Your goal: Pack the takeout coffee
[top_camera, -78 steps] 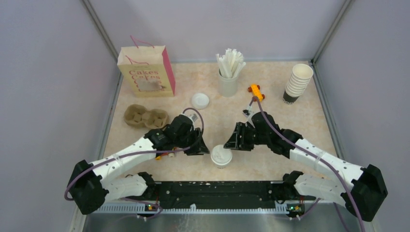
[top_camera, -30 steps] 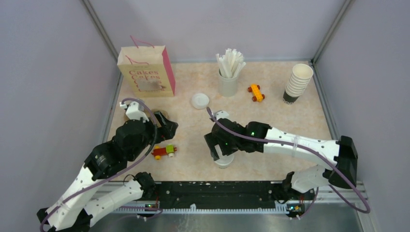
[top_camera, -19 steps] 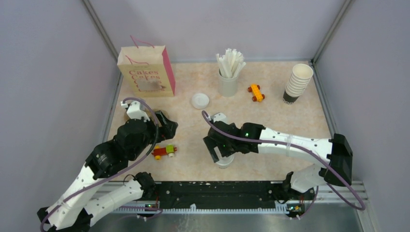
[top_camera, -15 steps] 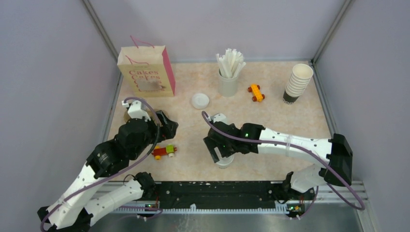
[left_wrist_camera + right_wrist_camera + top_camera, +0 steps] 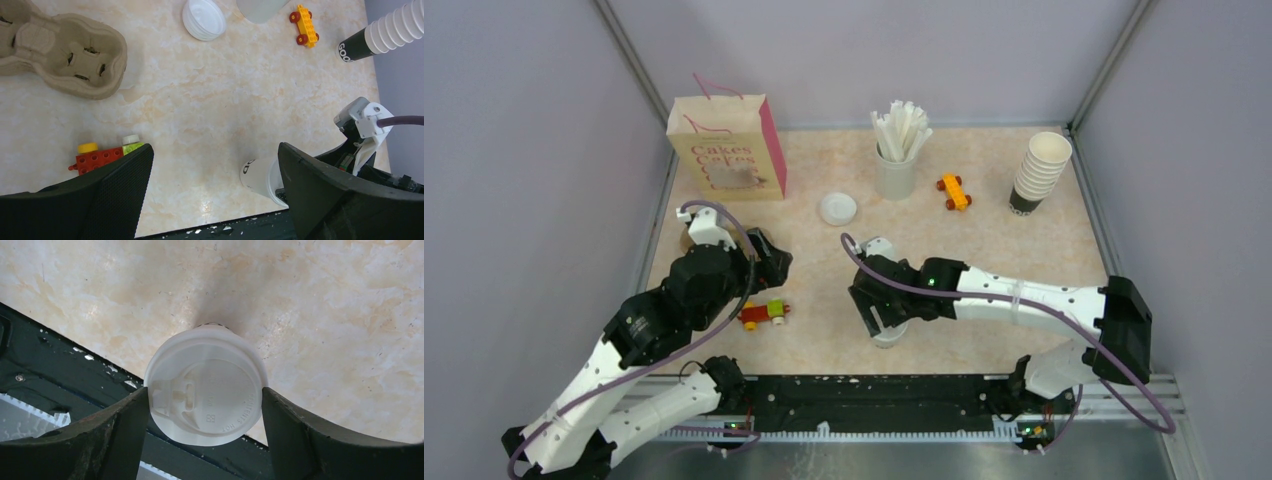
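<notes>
Standing upright close to the near edge of the marbled beige table (image 5: 994, 250), the takeout coffee cup (image 5: 205, 387) has its long axis vertical, wide end and lid on top. The lid is smooth white moulded plastic, round, and its drinking tab points toward the black rail (image 5: 30, 360) just beside the cup. The right gripper (image 5: 205, 402) grasps the cup, its dark textured fingers (image 5: 125, 420) meeting the lid's rim on both sides. The table lies open beyond the cup, toward a spare white lid (image 5: 204, 19). The left gripper (image 5: 215, 150) hangs released, jaws wide with nothing between them, above bare tabletop. A red toy brick car (image 5: 102, 155) sits by its left finger, and the ridged brown cardboard cup tray (image 5: 65, 55) lies farther off, near the left wall.
</notes>
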Available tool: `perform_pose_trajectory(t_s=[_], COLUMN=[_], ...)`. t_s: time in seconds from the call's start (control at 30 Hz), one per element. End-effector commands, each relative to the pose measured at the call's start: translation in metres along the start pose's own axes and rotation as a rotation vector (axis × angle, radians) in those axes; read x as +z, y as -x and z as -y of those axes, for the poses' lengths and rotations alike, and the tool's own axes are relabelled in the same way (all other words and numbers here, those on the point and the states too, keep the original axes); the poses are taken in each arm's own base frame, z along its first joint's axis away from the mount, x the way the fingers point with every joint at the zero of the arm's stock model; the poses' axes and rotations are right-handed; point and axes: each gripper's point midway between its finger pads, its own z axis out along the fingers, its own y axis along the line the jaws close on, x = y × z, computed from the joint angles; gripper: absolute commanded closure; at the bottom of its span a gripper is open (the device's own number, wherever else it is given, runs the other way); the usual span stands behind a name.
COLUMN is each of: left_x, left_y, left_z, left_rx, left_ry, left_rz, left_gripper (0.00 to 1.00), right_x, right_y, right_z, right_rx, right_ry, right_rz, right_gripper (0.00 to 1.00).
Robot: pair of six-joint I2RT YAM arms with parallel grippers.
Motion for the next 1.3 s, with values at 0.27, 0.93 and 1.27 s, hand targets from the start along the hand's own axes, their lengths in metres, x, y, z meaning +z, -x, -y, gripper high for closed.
perform_pose_trajectory(t_s=[0.27,0.93,1.27], left_x=[-0.002,0.002,0.001], left_y=[0.011,-0.011,-0.028], left_z=[0.004,0.014,0.018], left_rx=[-0.022,-0.005,0.014], left_ry=[-0.016,-0.069,-0.102], left_rz=[0.042,-0.056,-0.138], left_gripper=[0.01,0.01,0.01], right_x=[-0.020,-0.062,-0.078], right_y=[0.020,0.009,-0.021], right_z=[0.031,0.270,0.360], right_rx=[0.089,0.606,0.840], right_ry=[-0.079,-0.503,-0.618], right_rz=[0.062,0.116,0.130], right_gripper=[0.25,0.23,0.22])
